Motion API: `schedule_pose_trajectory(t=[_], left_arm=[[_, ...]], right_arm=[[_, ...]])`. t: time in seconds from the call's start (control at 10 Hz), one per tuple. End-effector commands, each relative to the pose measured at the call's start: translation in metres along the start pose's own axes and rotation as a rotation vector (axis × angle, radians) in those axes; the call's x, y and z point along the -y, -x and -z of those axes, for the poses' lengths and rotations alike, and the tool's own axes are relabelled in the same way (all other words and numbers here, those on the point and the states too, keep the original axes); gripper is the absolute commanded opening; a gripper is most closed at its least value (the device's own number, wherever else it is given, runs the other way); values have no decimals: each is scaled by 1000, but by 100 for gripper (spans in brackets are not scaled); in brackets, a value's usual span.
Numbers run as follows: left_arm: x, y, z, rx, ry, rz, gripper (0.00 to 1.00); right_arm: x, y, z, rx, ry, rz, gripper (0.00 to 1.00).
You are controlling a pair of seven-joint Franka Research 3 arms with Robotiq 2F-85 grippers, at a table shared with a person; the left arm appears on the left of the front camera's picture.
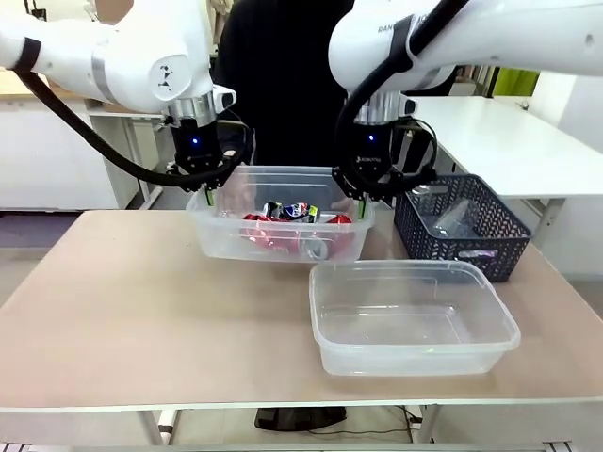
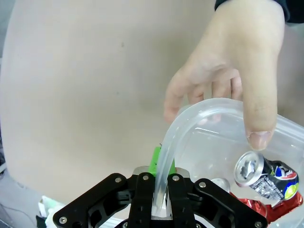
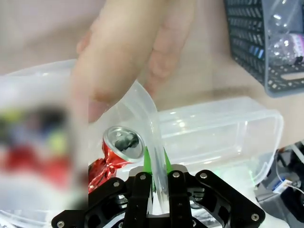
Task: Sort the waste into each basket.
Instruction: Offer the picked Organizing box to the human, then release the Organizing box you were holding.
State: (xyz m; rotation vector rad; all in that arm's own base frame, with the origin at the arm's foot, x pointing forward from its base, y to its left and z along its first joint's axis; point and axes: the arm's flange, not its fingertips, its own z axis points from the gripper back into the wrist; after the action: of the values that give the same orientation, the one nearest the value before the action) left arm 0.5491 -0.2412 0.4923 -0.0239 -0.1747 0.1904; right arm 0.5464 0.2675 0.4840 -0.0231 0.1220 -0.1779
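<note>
Item one: left hand (image 1: 209,193) (image 2: 160,190), which I read as clamped on the rolled rim of the far tub (image 1: 283,172) (image 2: 199,107), the clear wall pinched between its green pads. Item two: right hand (image 1: 363,198) (image 3: 156,183), closed the same way on the opposite end of that tub's rim (image 3: 147,102). Item three: cans (image 1: 292,212), red and silver, lying inside the far tub between my two hands; from the left hand a silver-and-blue one (image 2: 266,173) sits just ahead and to one side, from the right hand a red one with a silver top (image 3: 121,145) lies just beside the pads. Item four: person's hand (image 2: 228,71), thumb inside the tub and other digits outside, just beyond the left hand (blurred fingers of the person (image 3: 118,57) likewise touch the rim above the right hand). Item five: near tub (image 1: 490,311) (image 3: 228,128), on the worktop (image 1: 141,301) below the right hand. Item six: dark blue lattice basket (image 1: 471,235) (image 3: 247,42), beside the right hand, holding a clear bottle (image 1: 452,218) (image 3: 285,38). I cannot tell whether the far tub rests on the worktop.
</note>
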Motion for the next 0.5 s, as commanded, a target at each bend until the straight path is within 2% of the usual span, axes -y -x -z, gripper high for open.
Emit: schedule_pose_trajectory(t=[0.0,0.4], left_arm=[[2,8,-9,22,17,-1,4],[2,8,-9,22,17,-1,4]], right_arm=[[3,0,-4,5,-7,1,5],[3,0,-4,5,-7,1,5]])
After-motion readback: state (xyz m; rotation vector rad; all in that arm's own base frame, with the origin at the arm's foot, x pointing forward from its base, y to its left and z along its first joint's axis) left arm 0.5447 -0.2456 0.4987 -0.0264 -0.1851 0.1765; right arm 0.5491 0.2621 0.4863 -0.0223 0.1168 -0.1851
